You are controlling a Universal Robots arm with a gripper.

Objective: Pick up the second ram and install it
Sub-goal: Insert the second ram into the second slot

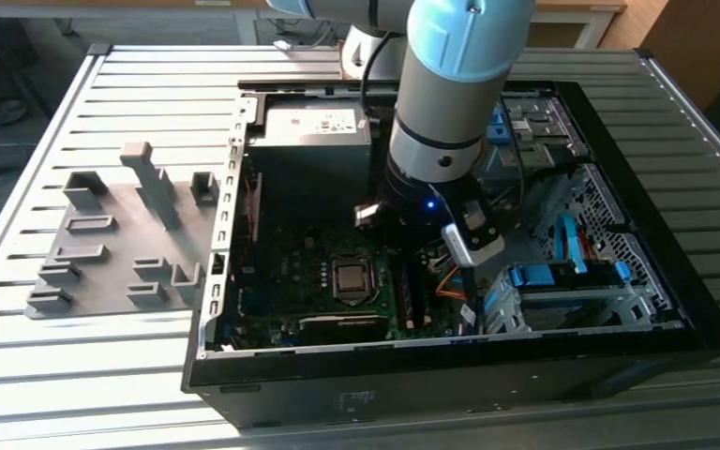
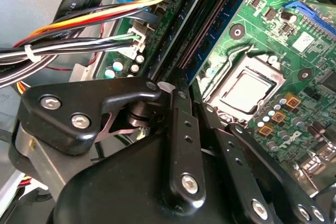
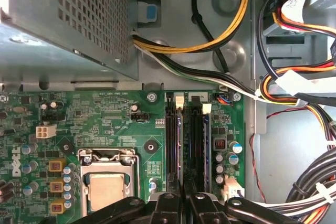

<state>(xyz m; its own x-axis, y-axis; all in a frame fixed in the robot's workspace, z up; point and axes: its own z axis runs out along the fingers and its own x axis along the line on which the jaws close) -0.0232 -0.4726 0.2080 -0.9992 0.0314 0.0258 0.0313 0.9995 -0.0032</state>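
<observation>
2 memory slots lie to one side of the processor [image 3: 107, 190]; the gripper [image 3: 181, 199], nearly closed, pinches the second ram [image 3: 179, 145] upright in the nearer slot. Seating is underway, I judge, and calls for square downward pressure.

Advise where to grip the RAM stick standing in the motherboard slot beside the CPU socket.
Likely the RAM stick by its upper long edge, pinched across the two flat faces, coming straight down from above. It stands on edge in the motherboard with a neighbouring slot close alongside, so only that thin top strip is exposed.
</observation>
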